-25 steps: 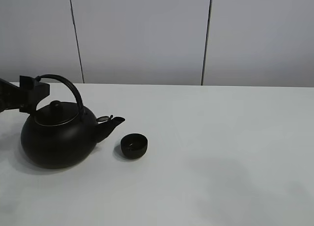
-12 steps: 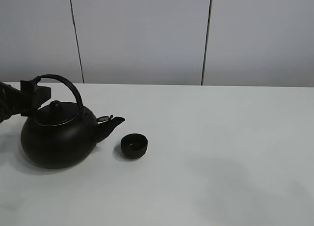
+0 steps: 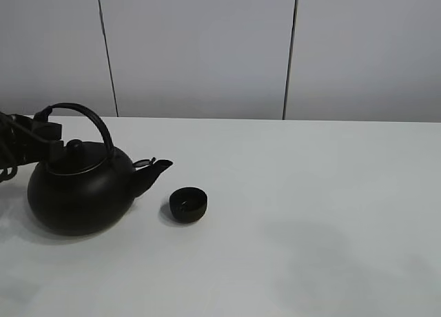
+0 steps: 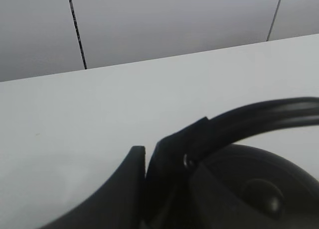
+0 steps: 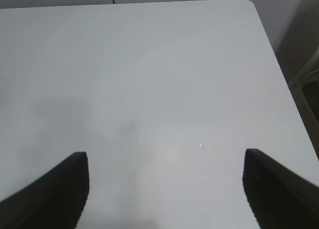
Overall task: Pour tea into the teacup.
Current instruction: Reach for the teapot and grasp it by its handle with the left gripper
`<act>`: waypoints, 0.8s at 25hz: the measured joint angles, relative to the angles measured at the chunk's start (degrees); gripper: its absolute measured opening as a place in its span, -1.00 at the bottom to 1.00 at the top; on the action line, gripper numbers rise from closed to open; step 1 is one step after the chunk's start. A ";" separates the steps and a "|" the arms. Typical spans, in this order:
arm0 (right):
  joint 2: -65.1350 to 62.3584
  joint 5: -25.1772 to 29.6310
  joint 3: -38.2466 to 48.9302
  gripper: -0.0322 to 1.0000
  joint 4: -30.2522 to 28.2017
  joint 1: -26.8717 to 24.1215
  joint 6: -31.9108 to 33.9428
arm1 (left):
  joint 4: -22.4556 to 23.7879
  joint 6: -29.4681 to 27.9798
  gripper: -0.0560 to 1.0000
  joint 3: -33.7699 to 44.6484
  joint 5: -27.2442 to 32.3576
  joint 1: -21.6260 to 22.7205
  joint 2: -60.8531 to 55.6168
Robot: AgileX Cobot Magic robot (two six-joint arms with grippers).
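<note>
High view: the kettle (image 3: pixel 79 193) stands upright on the table (image 3: pixel 310 193), its spout near the teacup (image 3: pixel 188 204) but not over it; pouring is, I judge, not yet done; the cup's content is unreadable; left wrist view: the left gripper (image 4: pixel 146 162) looks clenched on the handle (image 4: pixel 259 112), one finger hidden; right wrist view: the right gripper (image 5: pixel 167 189) is spread wide, holding nothing

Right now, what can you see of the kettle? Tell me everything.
The kettle is round, matte black, seemingly metal, with a knobbed lid, arched handle and short spout aimed at the teacup, not touching it. It stands upright on the left of the table. The left gripper appears clamped on the handle's rear end.
</note>
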 joint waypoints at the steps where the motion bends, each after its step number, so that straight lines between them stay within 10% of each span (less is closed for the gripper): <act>1: 0.00 0.00 0.00 0.18 0.00 0.00 0.00 | 0.00 0.05 -0.63 0.00 -0.01 0.00 0.00; 20: 0.00 -0.10 0.00 0.18 0.00 0.00 0.00 | 1.86 0.66 -0.63 0.05 -2.09 0.25 0.56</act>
